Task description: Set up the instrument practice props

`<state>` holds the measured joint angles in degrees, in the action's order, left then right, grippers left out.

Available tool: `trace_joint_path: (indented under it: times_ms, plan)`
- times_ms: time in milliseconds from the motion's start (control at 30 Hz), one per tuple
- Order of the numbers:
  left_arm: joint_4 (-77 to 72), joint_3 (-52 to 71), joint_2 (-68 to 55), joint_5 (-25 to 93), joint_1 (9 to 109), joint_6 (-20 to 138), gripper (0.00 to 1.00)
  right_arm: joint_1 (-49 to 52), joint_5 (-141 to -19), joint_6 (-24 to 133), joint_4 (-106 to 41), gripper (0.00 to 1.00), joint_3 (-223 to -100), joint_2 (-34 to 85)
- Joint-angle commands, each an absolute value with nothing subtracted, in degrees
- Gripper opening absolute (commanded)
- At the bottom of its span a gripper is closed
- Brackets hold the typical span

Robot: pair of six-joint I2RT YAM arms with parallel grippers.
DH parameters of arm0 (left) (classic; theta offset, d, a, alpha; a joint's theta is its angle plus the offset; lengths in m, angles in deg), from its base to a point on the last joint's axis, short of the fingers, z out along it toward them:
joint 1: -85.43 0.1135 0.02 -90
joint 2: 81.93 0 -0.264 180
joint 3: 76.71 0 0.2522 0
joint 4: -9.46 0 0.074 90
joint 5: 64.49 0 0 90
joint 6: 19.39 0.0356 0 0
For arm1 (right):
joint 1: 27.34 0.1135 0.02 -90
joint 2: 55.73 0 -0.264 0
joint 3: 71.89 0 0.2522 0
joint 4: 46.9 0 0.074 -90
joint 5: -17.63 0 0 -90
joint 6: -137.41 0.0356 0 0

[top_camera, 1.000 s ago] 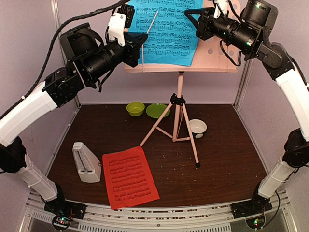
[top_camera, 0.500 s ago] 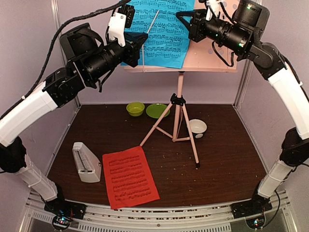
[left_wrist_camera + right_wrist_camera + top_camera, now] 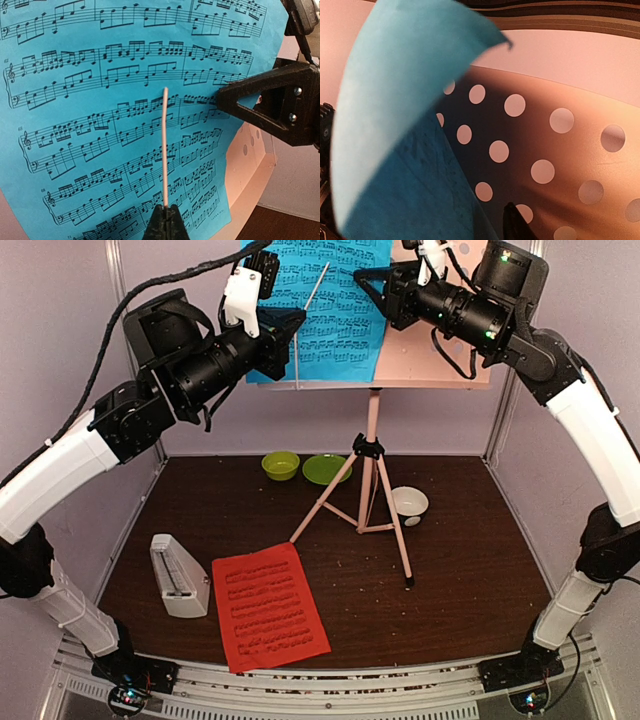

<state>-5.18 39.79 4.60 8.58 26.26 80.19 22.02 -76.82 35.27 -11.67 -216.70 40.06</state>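
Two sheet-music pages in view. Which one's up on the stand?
The blue sheet-music page, resting against the pale pink perforated music stand. The red sheet-music page lies flat on the brown table, beside the white pyramid metronome.

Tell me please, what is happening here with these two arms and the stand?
Both arms are working up at the desk of the pink music stand. The left arm has its jaws shut on the thin page-holder wire that lies over the blue sheet. The right arm has its jaws at that sheet's right edge, which curls; whether they pinch it is unclear. The red sheet and the white metronome are down on the table, with neither arm near them.
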Motion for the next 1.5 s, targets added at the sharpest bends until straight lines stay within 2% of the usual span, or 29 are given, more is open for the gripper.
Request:
trace_joint_path:
  times_ms: [0, 300, 467, 533, 633, 733, 867, 1167, 1300, 1467]
  plan:
    - [-2.0, 39.3, 3.5, 10.7, 26.0, 81.1, 0.0, 21.7, -75.6, 34.9, -13.2, 0.32, -217.1, 39.4]
    - [-1.4, 39.0, 3.4, 9.6, 26.0, 80.5, 0.0, 21.6, -71.4, 35.1, -15.7, 0.59, -215.4, 38.0]
    - [-1.4, 39.0, 3.4, 8.1, 26.0, 80.0, 0.0, 21.5, -68.1, 35.6, -17.7, 0.79, -214.7, 37.5]
    - [-1.3, 38.8, 3.3, 7.6, 26.0, 79.6, 0.03, 21.5, -67.6, 36.0, -18.3, 0.84, -214.7, 37.4]
    - [-0.6, 38.2, 3.0, 7.0, 26.0, 79.3, 0.16, 21.5, -67.9, 36.4, -18.5, 0.93, -214.8, 37.3]
    - [-0.5, 37.9, 2.7, 7.0, 26.0, 78.9, 0.3, 21.5, -68.0, 36.5, -18.1, 0.95, -214.7, 37.3]
    - [-0.6, 38.0, 2.6, 8.0, 26.0, 78.8, 0.41, 21.5, -68.0, 36.5, -17.9, 0.96, -214.5, 37.1]
    - [-3.9, 40.7, 2.3, 11.4, 26.0, 78.4, 0.59, 21.6, -68.3, 36.9, -17.7, 0.99, -213.1, 35.4]
    - [-7.3, 42.9, 1.8, 12.7, 26.0, 77.5, 0.62, 21.7, -68.6, 37.4, -17.5, 0.99, -211.0, 33.6]
    - [-15.7, 44.2, -0.7, 9.5, 26.0, 75.0, 0.72, 21.7, -69.2, 40.0, -15.8, 1.0, -207.2, 29.5]
